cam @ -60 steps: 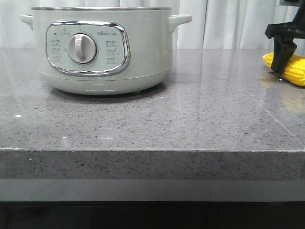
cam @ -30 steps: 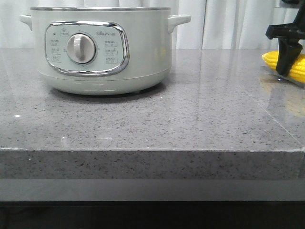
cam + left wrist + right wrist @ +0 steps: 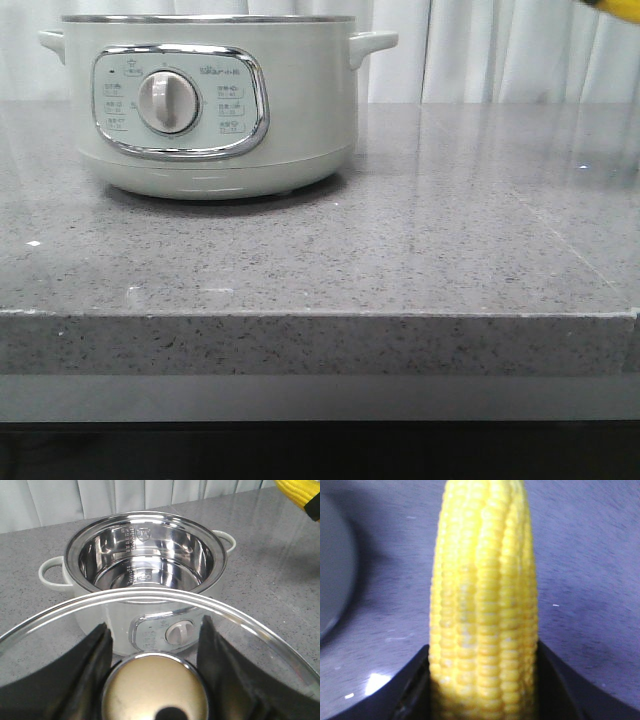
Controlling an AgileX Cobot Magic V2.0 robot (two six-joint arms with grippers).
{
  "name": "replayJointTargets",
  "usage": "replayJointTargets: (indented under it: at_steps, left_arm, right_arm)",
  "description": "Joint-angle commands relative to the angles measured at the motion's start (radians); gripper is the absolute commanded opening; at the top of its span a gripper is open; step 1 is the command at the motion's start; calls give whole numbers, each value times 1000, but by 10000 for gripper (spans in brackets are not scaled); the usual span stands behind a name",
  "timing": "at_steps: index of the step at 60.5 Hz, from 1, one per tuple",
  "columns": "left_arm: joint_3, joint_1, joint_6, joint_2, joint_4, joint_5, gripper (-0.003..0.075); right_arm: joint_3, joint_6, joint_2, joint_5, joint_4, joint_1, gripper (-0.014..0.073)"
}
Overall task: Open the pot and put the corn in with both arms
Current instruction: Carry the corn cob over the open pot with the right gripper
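The pot [image 3: 205,105] stands on the left part of the grey stone counter [image 3: 400,260], toward its far side, with its chrome-framed control panel [image 3: 181,100] and round dial [image 3: 167,102] facing the near edge. Its two small side handles stick out left and right just under the steel rim. From the left wrist view the pot [image 3: 142,575] is open, and its bare steel inner bowl shines with nothing visible inside.

The glass lid [image 3: 150,645] is off the pot and up in the air on the near side of it, held by its round gold knob [image 3: 155,690]. The left gripper [image 3: 152,680] is clamped on that knob, a black finger on either side.

The corn [image 3: 484,605] is lifted clear of the counter, seized between the two black fingers of the right gripper [image 3: 482,690], which press against the cob's lower part on both sides. In the front view only a sliver of the corn [image 3: 612,3] shows at the top right corner, well apart from the pot.

White curtains [image 3: 500,50] hang behind the counter.
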Motion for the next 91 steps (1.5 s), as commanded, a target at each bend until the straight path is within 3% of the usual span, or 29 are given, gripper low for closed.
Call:
replayJointTargets:
  at_steps: [1,22,34,67,91]
  left_arm:
    - [-34,0,-5,-5,-10,-140,207]
    - [-34,0,-5,-5,-10,-140,207]
    - [-34,0,-5,-5,-10,-140,207]
    - [-34,0,-5,-5,-10,-140,207]
    - [-34,0,-5,-5,-10,-140,207]
  right_arm:
    - [-4,-18,-105,-59,26,56,290]
    - [-52,-18,-141,-210,27,358,290]
    - [-154,-18,-50,-273,27,462,290]
    - [-476,-18,312,-250,27,520,290]
    - [-535,-18,438,-213,-12,522,290]
